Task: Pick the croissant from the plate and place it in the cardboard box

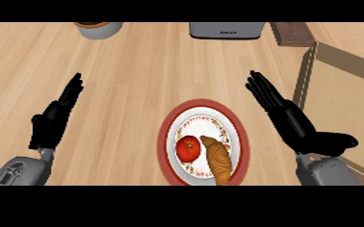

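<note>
A golden-brown croissant [219, 161] lies on the right half of a red-rimmed plate [237, 125] near the lower edge of the head view, beside a red tomato [188, 148]. The cardboard box [334, 60] stands at the right edge, its flap and wall showing. My right hand [292, 120] is open, fingers straight and pointing up-left, just right of the plate and touching nothing. At the left my left hand [53, 118] rests open, fingers up, well away from the plate.
A grey appliance [226, 30] sits at the back centre. A grey bowl or pot [98, 29] stands at the back left. A dark brown block [292, 33] lies at the back right beside the box. Bare wooden counter [142, 77] stretches between the hands.
</note>
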Available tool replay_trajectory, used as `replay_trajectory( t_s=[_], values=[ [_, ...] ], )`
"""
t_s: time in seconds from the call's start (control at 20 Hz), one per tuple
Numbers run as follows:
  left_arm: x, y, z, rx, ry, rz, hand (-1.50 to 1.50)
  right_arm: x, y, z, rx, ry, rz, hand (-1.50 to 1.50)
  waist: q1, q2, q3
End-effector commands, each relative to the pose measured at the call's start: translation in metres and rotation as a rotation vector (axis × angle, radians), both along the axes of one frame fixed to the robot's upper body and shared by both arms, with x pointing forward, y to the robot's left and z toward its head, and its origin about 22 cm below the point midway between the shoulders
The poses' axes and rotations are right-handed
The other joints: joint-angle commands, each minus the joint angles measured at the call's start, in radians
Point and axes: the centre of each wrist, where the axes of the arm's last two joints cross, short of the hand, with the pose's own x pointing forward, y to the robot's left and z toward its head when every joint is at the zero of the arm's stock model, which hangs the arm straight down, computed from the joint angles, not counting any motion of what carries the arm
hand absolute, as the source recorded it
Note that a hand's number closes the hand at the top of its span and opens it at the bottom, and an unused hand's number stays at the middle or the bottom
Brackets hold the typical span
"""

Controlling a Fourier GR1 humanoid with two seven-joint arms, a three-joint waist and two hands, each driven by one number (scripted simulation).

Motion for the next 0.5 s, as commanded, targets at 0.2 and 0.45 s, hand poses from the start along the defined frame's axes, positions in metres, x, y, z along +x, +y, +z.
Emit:
replay_trajectory(
  t_s=[0.2, 0.45],
  values=[
    [-0.013, 0.015, -0.010, 0.101, 0.036, 0.080, 0.00, -0.041, -0.085, 0.032, -0.223, -0.495, -0.312, -1.50, -0.126, 0.009, 0.029],
    [-0.022, 0.022, -0.015, 0.103, 0.079, 0.096, 0.00, -0.076, -0.141, 0.004, -0.331, -0.595, -0.825, -1.50, -0.153, 0.022, 0.033]
  ],
)
